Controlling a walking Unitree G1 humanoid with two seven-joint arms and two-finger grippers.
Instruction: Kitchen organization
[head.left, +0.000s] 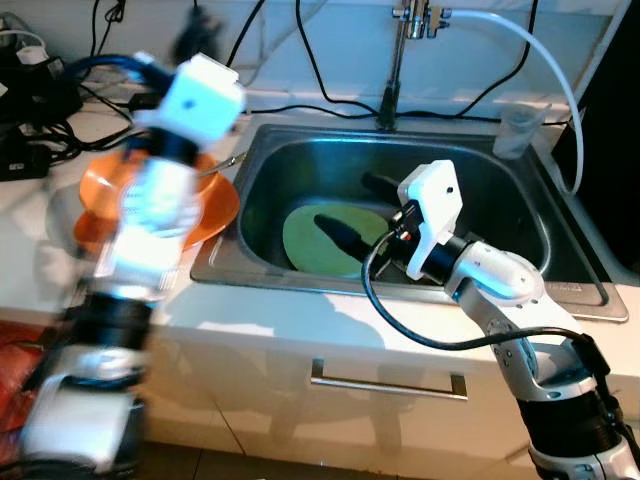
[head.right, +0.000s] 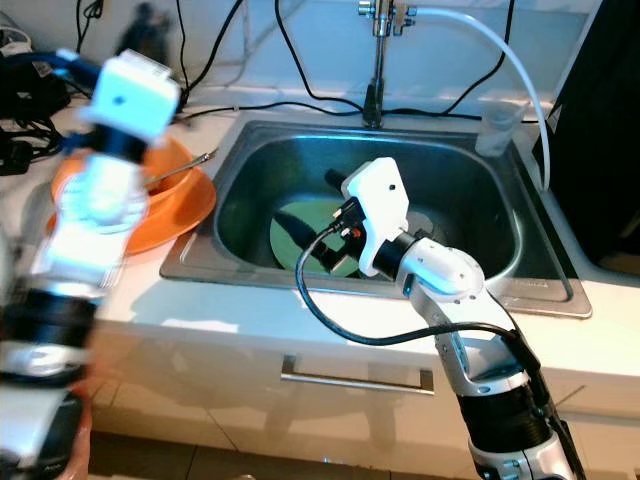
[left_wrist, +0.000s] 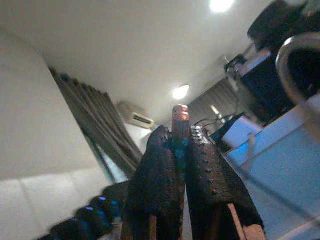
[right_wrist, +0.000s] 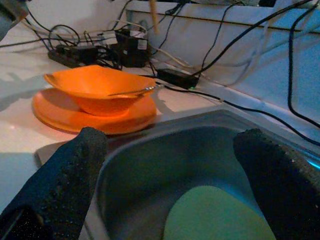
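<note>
Dishes partly sorted, green plate left in the sink

On the desk (head.left: 40, 270), the left tool (left_wrist: 181, 150) pinches a thin stick above the orange bowl (right_wrist: 95, 90) and orange plate (right_wrist: 65, 116); the right tool (right_wrist: 170, 185), fingers spread, hovers over the green plate (head.left: 325, 240) in the sink (head.left: 520, 190).

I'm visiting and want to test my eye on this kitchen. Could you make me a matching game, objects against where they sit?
Things:
1. green plate
2. orange bowl
3. clear cup
4. spoon

Places:
A. on the orange plate
B. sink bottom
C. resting in the bowl
D. counter by the sink's far right corner

Pairs: 1-B, 2-A, 3-D, 4-C
</note>
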